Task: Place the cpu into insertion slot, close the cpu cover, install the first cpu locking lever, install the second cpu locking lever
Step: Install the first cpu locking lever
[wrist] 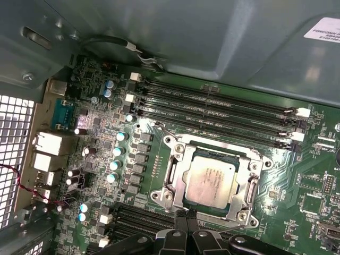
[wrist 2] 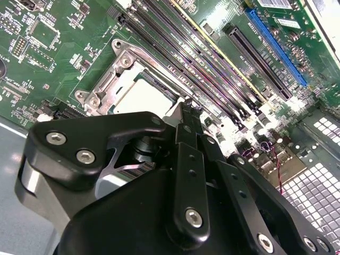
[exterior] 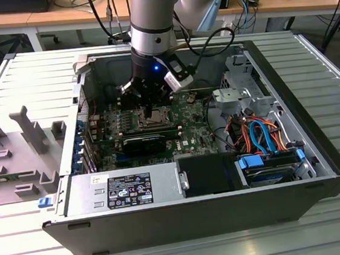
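While cpu sits under cpu cover, closed claw at cover's edge

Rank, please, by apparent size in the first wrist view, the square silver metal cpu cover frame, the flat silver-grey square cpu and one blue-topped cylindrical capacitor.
1. Square silver metal cpu cover, framing the chip.
2. Flat silver-grey square cpu.
3. Blue-topped cylindrical capacitor, clearly smallest.

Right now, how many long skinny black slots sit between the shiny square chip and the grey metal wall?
4. The long narrow black memory slots lie side by side in the first wrist view, between the silver-rimmed socket and the grey case wall. None looks hidden.
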Robot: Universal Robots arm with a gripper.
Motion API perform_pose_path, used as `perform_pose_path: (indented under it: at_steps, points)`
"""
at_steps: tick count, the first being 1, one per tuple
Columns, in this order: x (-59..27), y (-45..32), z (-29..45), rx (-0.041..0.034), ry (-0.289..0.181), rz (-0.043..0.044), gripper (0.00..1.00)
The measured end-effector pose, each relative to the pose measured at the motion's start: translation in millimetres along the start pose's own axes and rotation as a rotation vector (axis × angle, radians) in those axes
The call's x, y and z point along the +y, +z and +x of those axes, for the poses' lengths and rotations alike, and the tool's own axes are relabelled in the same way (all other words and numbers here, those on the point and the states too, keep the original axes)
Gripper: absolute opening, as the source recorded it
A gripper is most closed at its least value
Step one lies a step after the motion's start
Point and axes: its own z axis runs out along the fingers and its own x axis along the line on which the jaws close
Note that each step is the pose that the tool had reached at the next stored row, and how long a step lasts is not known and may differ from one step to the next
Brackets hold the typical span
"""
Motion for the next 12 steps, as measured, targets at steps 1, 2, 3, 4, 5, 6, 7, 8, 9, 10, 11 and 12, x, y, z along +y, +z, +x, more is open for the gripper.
perform_pose_path:
  at_steps: [1, 2, 3, 4, 5, 6, 7, 8, 9, 10, 11, 12]
  points:
    - [0.0, 0.1, 0.0, 0.0003, 0.013, -0.0013, 0.11]
    - [0.0, 0.2, 0.0, 0.0009, 0.036, -0.0040, 0.11]
    - [0.0, 0.3, 0.0, 0.0010, 0.051, -0.0057, 0.11]
    - [0.0, 0.4, -0.1, 0.0014, 0.067, -0.0076, 0.11]
    - [0.0, 0.7, -0.1, 0.0019, 0.096, -0.0108, 0.11]
    - [0.0, 0.7, -0.1, 0.0023, 0.110, -0.0122, 0.11]
    - [0.0, 0.8, -0.1, 0.0027, 0.130, -0.0145, 0.11]
    - [0.0, 0.9, -0.1, 0.0030, 0.142, -0.0158, 0.11]
    - [0.0, 0.9, -0.1, 0.0029, 0.143, -0.0159, 0.11]
    - [0.0, 0.9, -0.1, 0.0028, 0.143, -0.0161, 0.11]
    - [0.0, 0.9, -0.1, 0.0029, 0.143, -0.0161, 0.11]
    - [0.0, 0.9, -0.1, 0.0025, 0.143, -0.0161, 0.11]
